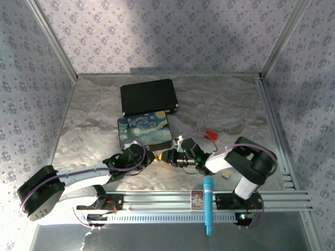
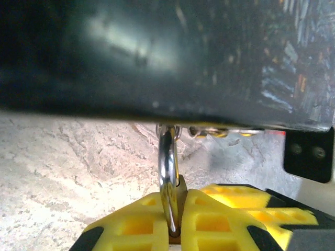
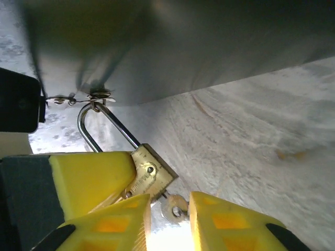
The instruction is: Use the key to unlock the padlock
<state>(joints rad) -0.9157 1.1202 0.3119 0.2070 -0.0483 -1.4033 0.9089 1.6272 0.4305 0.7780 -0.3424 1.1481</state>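
Note:
The brass padlock (image 3: 149,175) hangs by its silver shackle (image 3: 88,128) from a small hasp (image 3: 99,95) on the painted box (image 1: 144,130). My left gripper (image 2: 177,222) is shut on the padlock body, and the shackle (image 2: 167,172) rises from between its yellow fingers (image 2: 131,225). The small silvery key (image 3: 175,207) sticks out of the padlock's bottom. My right gripper (image 3: 170,212) is open around the key's head, which lies against the right finger (image 3: 230,225) and apart from the left one. In the top view both grippers, left (image 1: 151,156) and right (image 1: 166,157), meet just in front of the box.
A black case (image 1: 148,97) lies behind the painted box. A red block (image 1: 211,135) sits right of the box, a small tan cube (image 1: 226,174) by the right arm, and a blue microphone (image 1: 208,204) across the front rail. Patterned walls frame the marbled table (image 1: 230,104).

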